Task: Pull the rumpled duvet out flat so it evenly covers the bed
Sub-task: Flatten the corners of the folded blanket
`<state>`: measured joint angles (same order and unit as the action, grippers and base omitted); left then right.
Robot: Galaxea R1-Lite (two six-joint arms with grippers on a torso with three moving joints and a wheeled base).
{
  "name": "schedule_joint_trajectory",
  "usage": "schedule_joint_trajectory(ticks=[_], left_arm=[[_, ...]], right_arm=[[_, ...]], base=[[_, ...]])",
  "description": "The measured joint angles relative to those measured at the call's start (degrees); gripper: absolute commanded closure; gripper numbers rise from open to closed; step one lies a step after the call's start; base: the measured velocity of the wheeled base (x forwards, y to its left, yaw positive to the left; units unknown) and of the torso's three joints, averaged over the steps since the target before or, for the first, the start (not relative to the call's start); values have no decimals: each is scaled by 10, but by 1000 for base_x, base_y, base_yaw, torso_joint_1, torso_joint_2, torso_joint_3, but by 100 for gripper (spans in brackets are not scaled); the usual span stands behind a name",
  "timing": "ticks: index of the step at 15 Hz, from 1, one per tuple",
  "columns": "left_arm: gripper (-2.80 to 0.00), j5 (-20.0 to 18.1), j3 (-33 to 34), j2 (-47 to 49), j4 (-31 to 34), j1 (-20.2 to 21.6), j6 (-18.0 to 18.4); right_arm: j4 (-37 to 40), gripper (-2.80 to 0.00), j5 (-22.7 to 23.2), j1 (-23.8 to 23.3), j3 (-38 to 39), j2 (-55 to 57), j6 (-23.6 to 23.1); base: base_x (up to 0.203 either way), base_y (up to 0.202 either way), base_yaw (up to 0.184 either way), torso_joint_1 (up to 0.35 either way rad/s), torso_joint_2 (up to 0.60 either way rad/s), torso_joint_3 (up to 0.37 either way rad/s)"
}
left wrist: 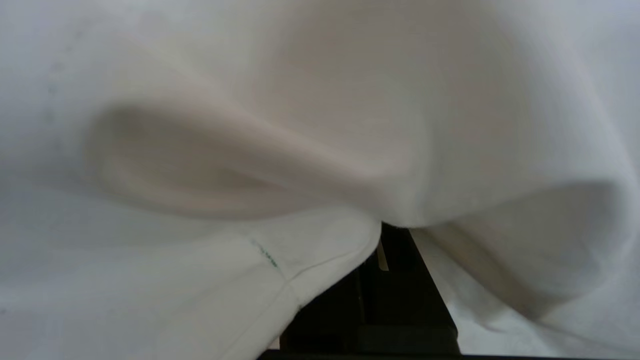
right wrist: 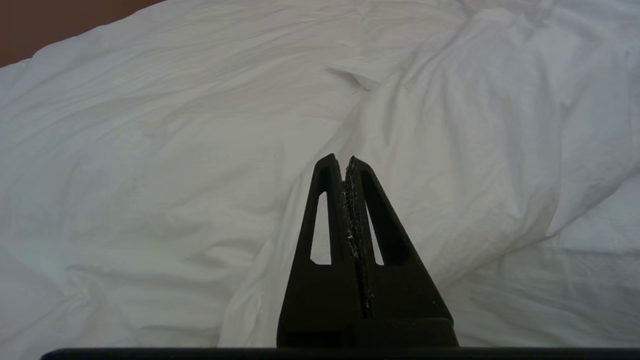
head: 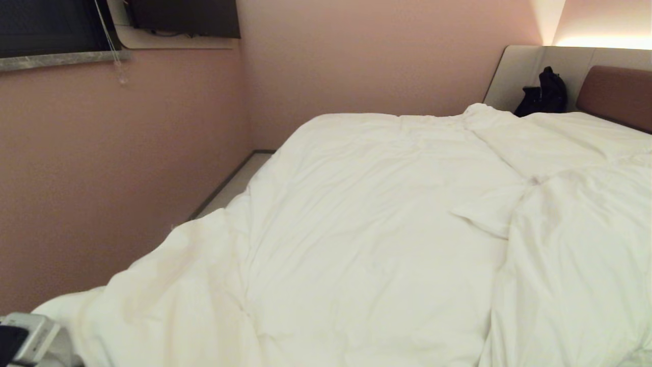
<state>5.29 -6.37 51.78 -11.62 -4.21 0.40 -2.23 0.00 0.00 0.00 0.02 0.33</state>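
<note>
Pulling the duvet (head: pixel 367 234) flat is the step judged to be in hand, and it is best done with a slow, level draw toward the near left corner, so that the cloth slides rather than bunches. The duvet lies over most of the bed (head: pixel 619 92), heaped in rolls at the near left edge and crossed by a long fold with a turned-up flap on the right. In the left wrist view the left gripper (left wrist: pixel 387 240) is seen buried in white cloth, its fingers pressed together on a fold beside a stitched hem. The right gripper (right wrist: pixel 345 162) hangs over the duvet, its fingers pressed together on nothing, apart from the cloth.

A black bag (head: pixel 542 94) rests against the headboard, clear of the pull. The pink wall (head: pixel 102 178) stands close along the left side, so little room is left there for a wide sweep.
</note>
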Motion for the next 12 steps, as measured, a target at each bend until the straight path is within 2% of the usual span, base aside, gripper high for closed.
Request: schedule_joint_trajectory(ticks=[4, 5, 8, 9, 10, 12], left_arm=[[0, -19, -31, -121, 183, -1, 3], [0, -22, -35, -137, 203, -1, 3], [0, -23, -37, -161, 206, -1, 3], [-23, -23, -37, -164, 206, -1, 2], [-280, -23, -37, -167, 206, -1, 2], [-280, -23, -36, -171, 207, -1, 1]], right_arm=[[0, 0, 0, 0, 0, 0, 0], [0, 0, 0, 0, 0, 0, 0], [0, 0, 0, 0, 0, 0, 0], [0, 0, 0, 0, 0, 0, 0], [0, 0, 0, 0, 0, 0, 0], [0, 0, 0, 0, 0, 0, -1]], base=[[0, 0, 0, 0, 0, 0], [0, 0, 0, 0, 0, 0], [0, 0, 0, 0, 0, 0], [0, 0, 0, 0, 0, 0], [0, 0, 0, 0, 0, 0], [0, 0, 0, 0, 0, 0]])
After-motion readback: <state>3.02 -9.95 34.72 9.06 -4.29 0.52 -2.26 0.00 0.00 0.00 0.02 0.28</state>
